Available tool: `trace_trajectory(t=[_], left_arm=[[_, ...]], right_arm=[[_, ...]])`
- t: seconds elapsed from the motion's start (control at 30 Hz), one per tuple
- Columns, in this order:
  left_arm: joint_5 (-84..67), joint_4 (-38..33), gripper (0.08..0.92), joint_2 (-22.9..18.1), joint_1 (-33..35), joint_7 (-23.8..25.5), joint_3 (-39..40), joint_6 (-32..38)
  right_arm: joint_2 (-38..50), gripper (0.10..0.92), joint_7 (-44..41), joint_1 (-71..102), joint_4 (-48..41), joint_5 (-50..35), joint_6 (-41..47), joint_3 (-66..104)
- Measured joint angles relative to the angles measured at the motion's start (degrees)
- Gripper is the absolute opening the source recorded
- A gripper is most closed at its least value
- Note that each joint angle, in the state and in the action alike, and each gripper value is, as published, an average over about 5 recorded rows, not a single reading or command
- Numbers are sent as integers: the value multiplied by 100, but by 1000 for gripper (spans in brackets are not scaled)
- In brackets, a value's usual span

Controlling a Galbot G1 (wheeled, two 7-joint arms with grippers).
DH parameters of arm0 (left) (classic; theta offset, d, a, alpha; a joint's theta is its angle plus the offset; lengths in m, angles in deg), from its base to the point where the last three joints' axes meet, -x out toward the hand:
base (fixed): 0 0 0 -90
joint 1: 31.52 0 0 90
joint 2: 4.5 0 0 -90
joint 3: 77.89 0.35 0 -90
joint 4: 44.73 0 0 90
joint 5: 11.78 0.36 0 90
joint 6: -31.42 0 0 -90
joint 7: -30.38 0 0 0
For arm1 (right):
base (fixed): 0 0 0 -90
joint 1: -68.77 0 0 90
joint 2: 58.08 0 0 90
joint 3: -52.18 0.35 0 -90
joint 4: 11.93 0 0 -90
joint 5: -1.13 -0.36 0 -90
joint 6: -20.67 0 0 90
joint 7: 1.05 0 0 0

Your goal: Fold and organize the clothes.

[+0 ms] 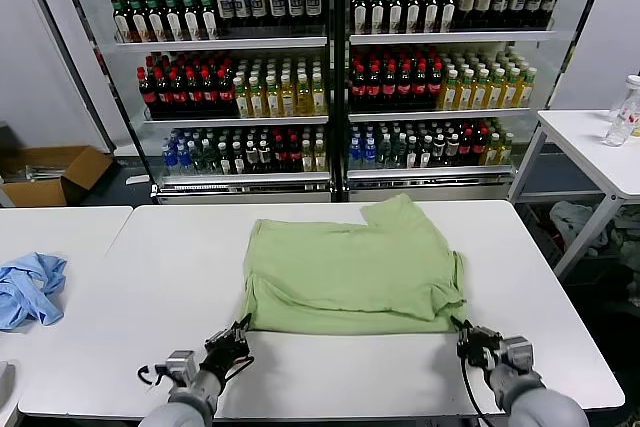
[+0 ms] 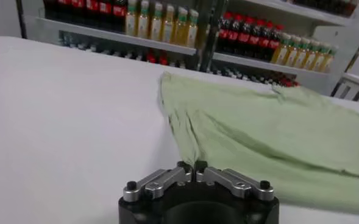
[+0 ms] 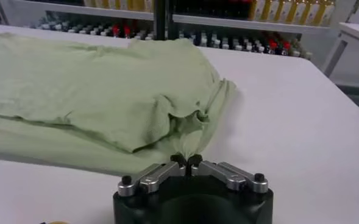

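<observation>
The light green shirt (image 1: 350, 272) lies flattened on the white table (image 1: 160, 257), folded over on itself, one sleeve pointing to the far side. Its collar, buttons and print are hidden. My left gripper (image 1: 240, 332) is shut on the near left corner of the shirt; the left wrist view shows its jaws (image 2: 192, 166) pinching the fabric (image 2: 277, 134). My right gripper (image 1: 464, 332) is shut on the near right corner; the right wrist view shows its jaws (image 3: 186, 161) closed on the cloth (image 3: 94, 91).
A blue cloth (image 1: 30, 287) lies on the table to the left. A drinks fridge with bottles (image 1: 330, 57) stands behind the table. A cardboard box (image 1: 50, 172) sits on the floor at far left. A second white table (image 1: 600, 147) stands at right.
</observation>
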Motion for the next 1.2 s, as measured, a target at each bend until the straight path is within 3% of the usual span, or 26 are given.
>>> trace_trajectory(t=[0.2,0.4,0.6,0.8,0.9,1.03,1.2], left_arm=[[146,-734,125,14,787,11,-339,-43],[194,-1210,291,119,1155,11,-619,-93],[71,-1347,464,331,1093,-23,-772,-38],[-176,-966,620,596,491,-106,-690,-29],[-273,-581,706,674,-27,-131,-543,-76],[-348,30,801,691,-784,-171,-269,-166],[-341,888,822,650,-1770,-166,153,-219]], right_arm=[[-56,253,-25,648,598,363,-34,244],[54,426,12,689,845,441,-113,469],[209,599,98,-26,596,159,-51,426],[204,766,141,-1475,-286,-120,94,-177],[124,812,137,-2272,-887,-157,138,-565],[-81,822,128,-3235,-1740,-199,191,-1031],[-414,823,92,-4283,-2773,-274,226,-1530]])
